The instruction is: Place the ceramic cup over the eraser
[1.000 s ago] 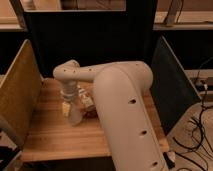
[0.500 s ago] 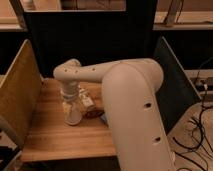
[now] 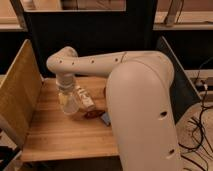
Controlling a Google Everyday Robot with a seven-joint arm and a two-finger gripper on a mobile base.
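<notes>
Ceramic cup (image 3: 68, 102), pale and tapered, sits clamped in the closed end effector (image 3: 68, 106) above the wooden table (image 3: 50, 135).

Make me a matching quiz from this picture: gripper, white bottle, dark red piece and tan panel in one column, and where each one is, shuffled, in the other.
Things:
1. gripper
2. white bottle
3. dark red piece
4. tan panel

Places:
A. standing along the table's edge
B. low over the table, shut
C. flat on the table, next to the thick part of the arm
D. lying right beside the gripper

Pairs: 1-B, 2-D, 3-C, 4-A
</notes>
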